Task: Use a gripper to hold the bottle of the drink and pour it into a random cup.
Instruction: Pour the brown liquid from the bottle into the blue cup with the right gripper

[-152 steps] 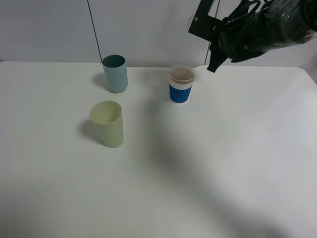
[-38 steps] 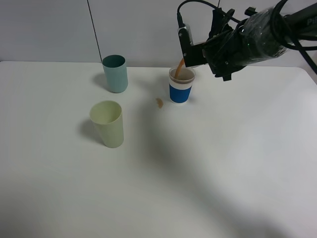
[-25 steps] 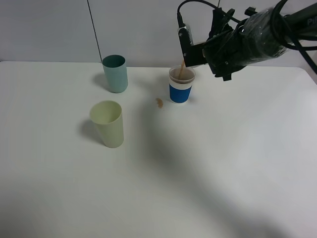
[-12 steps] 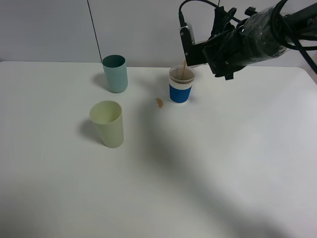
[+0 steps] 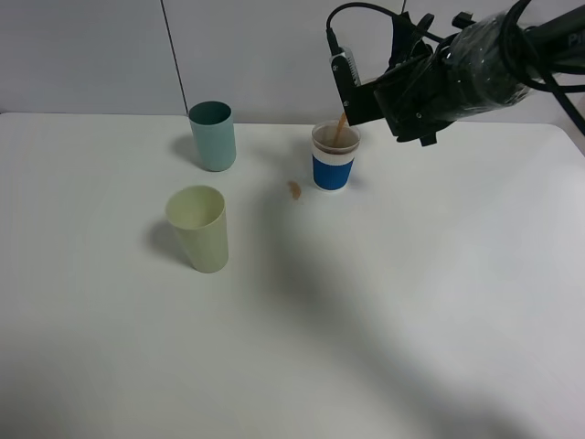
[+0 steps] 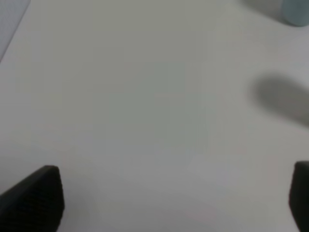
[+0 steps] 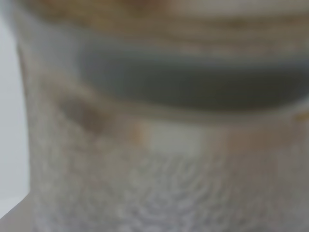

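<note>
My right gripper (image 5: pixel 358 96) hangs tilted just above and right of the blue-banded white cup (image 5: pixel 333 170), shut on the bottle. The arm's black body hides most of the bottle in the exterior high view. In the right wrist view the bottle (image 7: pixel 154 145) fills the frame as a blurred clear wall with brown residue. A thin brown stream of drink (image 5: pixel 341 128) runs from the gripper down into the cup, which holds brown liquid. My left gripper (image 6: pixel 166 198) is open over bare table, its dark fingertips (image 6: pixel 34 198) far apart.
A small brown spill (image 5: pixel 294 189) lies on the white table (image 5: pixel 384 302) just left of the blue cup. A tall teal cup (image 5: pixel 212 135) stands at the back left and a pale green cup (image 5: pixel 198 227) nearer the front left. A cup's base (image 6: pixel 295 12) shows in the left wrist view.
Six seconds ago the right gripper was high and right of the cup and the table had no spill. Over the last second it has barely moved, while the stream has thinned.
</note>
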